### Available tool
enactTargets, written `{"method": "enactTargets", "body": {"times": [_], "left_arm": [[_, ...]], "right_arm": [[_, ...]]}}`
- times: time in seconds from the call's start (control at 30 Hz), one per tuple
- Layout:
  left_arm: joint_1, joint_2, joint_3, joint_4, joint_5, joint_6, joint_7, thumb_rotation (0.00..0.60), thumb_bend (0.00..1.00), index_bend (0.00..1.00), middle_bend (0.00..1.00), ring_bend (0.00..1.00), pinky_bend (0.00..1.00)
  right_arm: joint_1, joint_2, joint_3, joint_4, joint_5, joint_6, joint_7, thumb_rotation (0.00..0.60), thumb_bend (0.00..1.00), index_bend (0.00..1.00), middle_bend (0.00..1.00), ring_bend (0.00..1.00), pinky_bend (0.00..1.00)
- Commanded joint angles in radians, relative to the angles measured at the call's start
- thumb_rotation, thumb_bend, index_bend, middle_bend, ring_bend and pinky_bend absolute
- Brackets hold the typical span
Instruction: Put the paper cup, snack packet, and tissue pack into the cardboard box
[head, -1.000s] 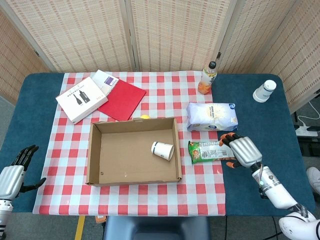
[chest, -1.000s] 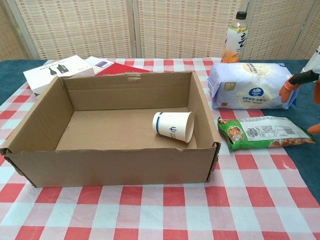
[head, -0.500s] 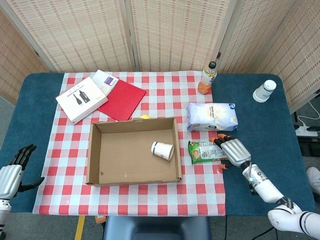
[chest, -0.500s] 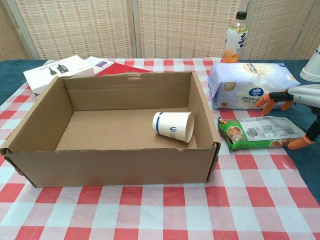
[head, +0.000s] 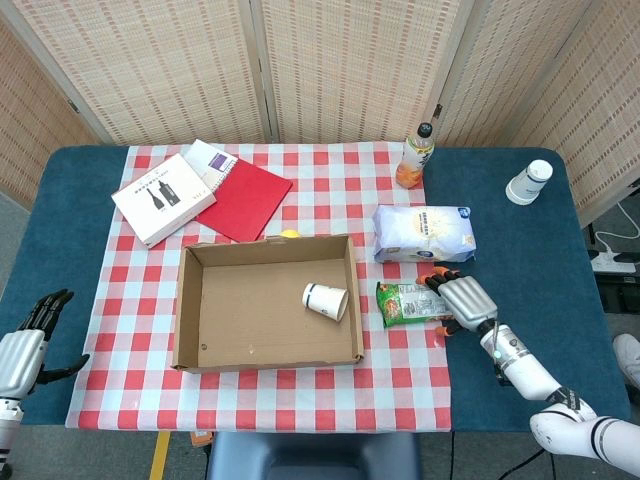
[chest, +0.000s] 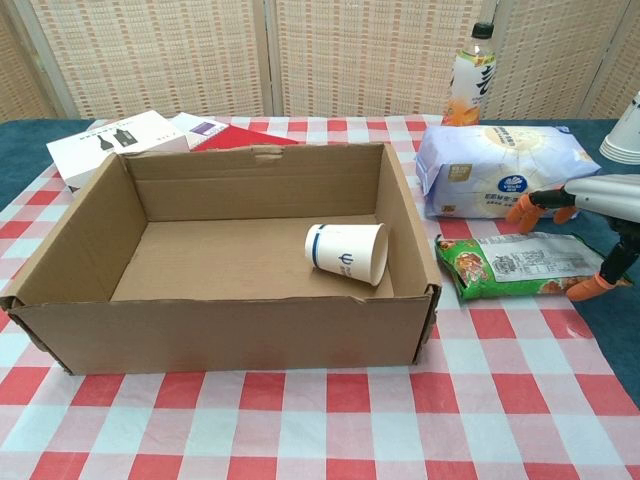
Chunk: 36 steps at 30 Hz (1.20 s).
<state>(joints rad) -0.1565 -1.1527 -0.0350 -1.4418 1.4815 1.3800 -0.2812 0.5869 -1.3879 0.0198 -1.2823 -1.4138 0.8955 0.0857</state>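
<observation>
Right hand (head: 462, 300) has slid over snack packet (head: 408, 303), fingers spread.

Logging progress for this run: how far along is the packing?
Done: one paper cup lies on its side inside the cardboard box. In hand: the right hand is over the right end of the snack packet, which lies flat on the cloth; no lift visible. Left: that packet and the tissue pack, both outside the box. The left hand is idle.
</observation>
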Motion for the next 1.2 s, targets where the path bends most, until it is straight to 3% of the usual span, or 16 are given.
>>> {"method": "enactTargets", "body": {"times": [0.03, 0.33, 0.53, 0.77, 0.93, 1.2], "left_arm": [[0.001, 0.0, -0.001, 0.002, -0.002, 0.001, -0.003, 0.6, 0.21, 0.03, 0.01, 0.0, 0.23], [0.0, 0.0, -0.004, 0.009, -0.005, -0.002, -0.012, 0.6, 0.21, 0.03, 0.01, 0.0, 0.23], [0.0, 0.0, -0.004, 0.009, -0.006, -0.002, -0.013, 0.6, 0.21, 0.03, 0.01, 0.0, 0.23], [0.0, -0.001, -0.005, 0.009, -0.006, -0.002, -0.012, 0.6, 0.21, 0.03, 0.01, 0.0, 0.23], [-0.001, -0.002, -0.004, 0.01, -0.005, -0.004, -0.012, 0.6, 0.21, 0.03, 0.01, 0.0, 0.23], [0.001, 0.0, -0.004, 0.008, -0.002, 0.002, -0.014, 0.6, 0.21, 0.03, 0.01, 0.0, 0.23]], "right_arm": [[0.008, -0.017, 0.005, 0.023, 0.001, -0.012, 0.007, 0.6, 0.0, 0.22, 0.24, 0.08, 0.22], [0.015, -0.061, 0.009, 0.087, 0.006, -0.027, 0.01, 0.6, 0.0, 0.29, 0.24, 0.12, 0.28], [0.008, -0.09, 0.012, 0.12, 0.015, -0.021, -0.004, 0.6, 0.0, 0.43, 0.27, 0.24, 0.42], [-0.006, -0.112, 0.024, 0.14, 0.01, 0.029, -0.019, 0.6, 0.09, 0.65, 0.42, 0.42, 0.62], [-0.018, -0.099, 0.029, 0.115, -0.013, 0.081, -0.026, 0.6, 0.18, 0.75, 0.49, 0.5, 0.69], [-0.048, -0.018, 0.028, -0.016, -0.061, 0.181, -0.062, 0.6, 0.25, 0.79, 0.52, 0.53, 0.73]]}}
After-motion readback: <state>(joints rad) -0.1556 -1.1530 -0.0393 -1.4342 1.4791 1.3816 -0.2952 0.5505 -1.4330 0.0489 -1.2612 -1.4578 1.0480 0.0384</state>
